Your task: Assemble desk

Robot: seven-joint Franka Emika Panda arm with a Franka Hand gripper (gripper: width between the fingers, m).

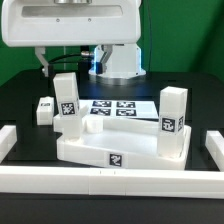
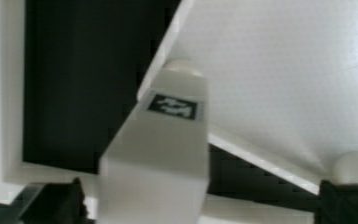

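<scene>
The white tray-like tabletop [image 1: 120, 148] lies at the front middle of the black table. One white block leg [image 1: 65, 104] stands upright at its near left corner and another leg [image 1: 173, 122] at its right side. A third leg [image 1: 44, 110] lies off to the exterior view's left. In the wrist view a leg [image 2: 167, 140] with a square marker stands on the tabletop's corner. My gripper [image 2: 197, 205] is open, with that leg between its dark fingers [image 2: 51, 203] and a gap on each side. In the exterior view the gripper's fingers show below the arm's white housing [image 1: 70, 22].
The marker board [image 1: 112, 107] lies flat behind the tabletop. White border rails run along the front [image 1: 110, 182], the exterior view's left [image 1: 6, 145] and right [image 1: 212, 150]. The arm's base [image 1: 120, 62] stands at the back.
</scene>
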